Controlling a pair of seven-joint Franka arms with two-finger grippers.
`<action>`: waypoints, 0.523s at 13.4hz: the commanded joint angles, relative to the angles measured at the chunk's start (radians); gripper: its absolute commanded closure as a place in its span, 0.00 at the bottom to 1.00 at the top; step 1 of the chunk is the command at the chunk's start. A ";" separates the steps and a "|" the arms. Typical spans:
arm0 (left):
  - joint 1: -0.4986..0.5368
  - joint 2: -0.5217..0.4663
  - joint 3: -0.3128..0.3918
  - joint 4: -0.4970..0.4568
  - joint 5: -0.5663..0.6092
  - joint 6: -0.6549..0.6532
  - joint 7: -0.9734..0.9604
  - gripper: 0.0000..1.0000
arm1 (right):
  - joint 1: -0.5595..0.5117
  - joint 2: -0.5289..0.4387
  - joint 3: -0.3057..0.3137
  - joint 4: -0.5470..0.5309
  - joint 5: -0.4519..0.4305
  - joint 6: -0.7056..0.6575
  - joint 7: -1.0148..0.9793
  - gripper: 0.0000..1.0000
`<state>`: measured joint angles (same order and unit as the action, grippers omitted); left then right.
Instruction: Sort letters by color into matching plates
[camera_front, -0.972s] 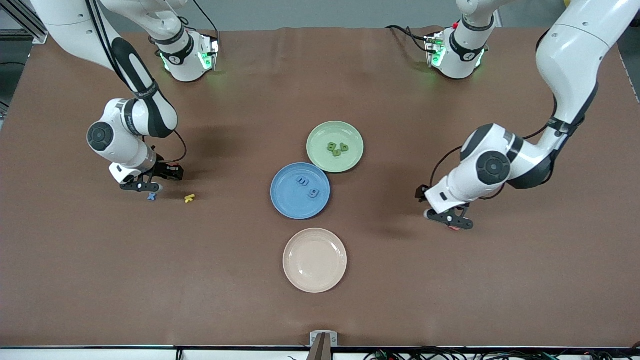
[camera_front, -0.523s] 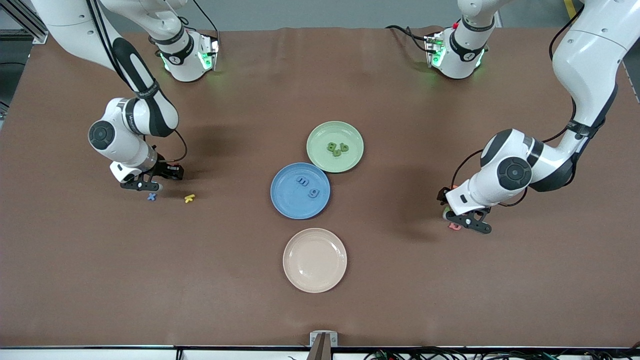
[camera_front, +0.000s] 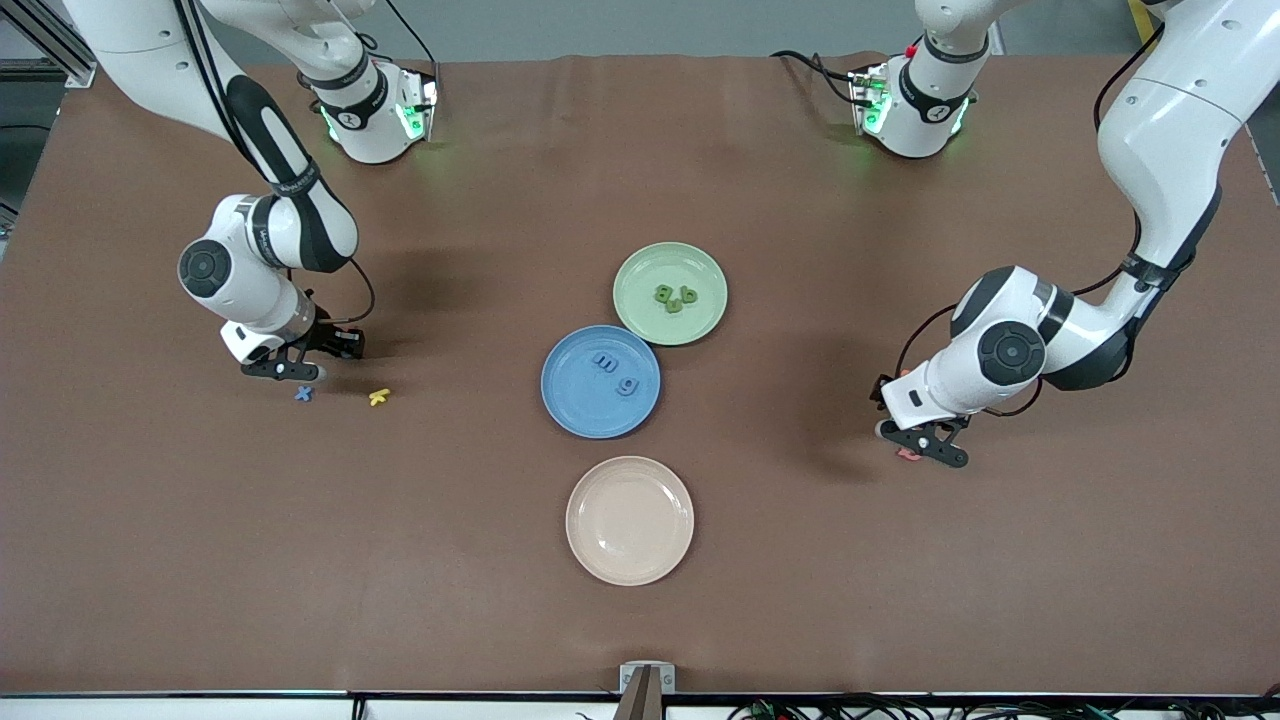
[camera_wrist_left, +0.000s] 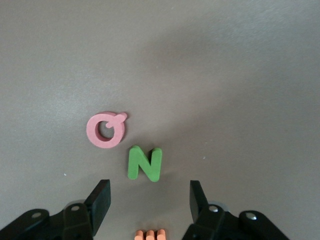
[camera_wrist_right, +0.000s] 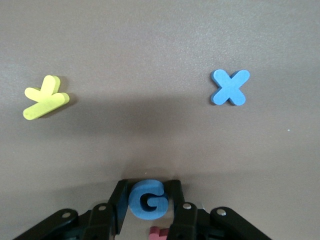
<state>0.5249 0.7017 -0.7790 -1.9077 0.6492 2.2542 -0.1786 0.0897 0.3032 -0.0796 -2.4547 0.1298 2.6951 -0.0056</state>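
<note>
A brown table (camera_front: 640, 620) carries three plates at centre frame: a light green plate (camera_front: 640, 272) holding green letters, a blue plate (camera_front: 572, 400) holding two blue ones, and a bare beige plate (camera_front: 630, 520) lowest. At middle left of the frame the right gripper (camera_wrist_right: 148, 201) is closing on a chunky blue letter G (camera_wrist_right: 147, 199); it should probably seat that grip squarely before lifting, leaving the blue X (camera_wrist_right: 229, 87) and yellow letter (camera_wrist_right: 45, 96) undisturbed. At middle right of the frame the left gripper (camera_wrist_left: 149, 199) hangs with its jaws apart, holding nothing, over a green letter N (camera_wrist_left: 144, 163) beside a pink Q (camera_wrist_left: 106, 129).
</note>
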 joint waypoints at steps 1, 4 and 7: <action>-0.005 0.015 0.015 0.004 0.027 0.034 0.001 0.30 | -0.001 -0.012 0.004 -0.020 -0.016 0.015 0.026 0.73; -0.009 0.027 0.018 0.010 0.026 0.039 -0.001 0.33 | 0.001 -0.012 0.004 -0.018 -0.016 0.014 0.026 0.85; -0.011 0.036 0.018 0.013 0.027 0.053 -0.001 0.35 | -0.002 -0.021 0.004 -0.010 -0.018 -0.003 0.022 0.89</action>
<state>0.5224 0.7240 -0.7654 -1.9074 0.6501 2.2905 -0.1786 0.0897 0.3020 -0.0799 -2.4546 0.1297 2.6959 -0.0049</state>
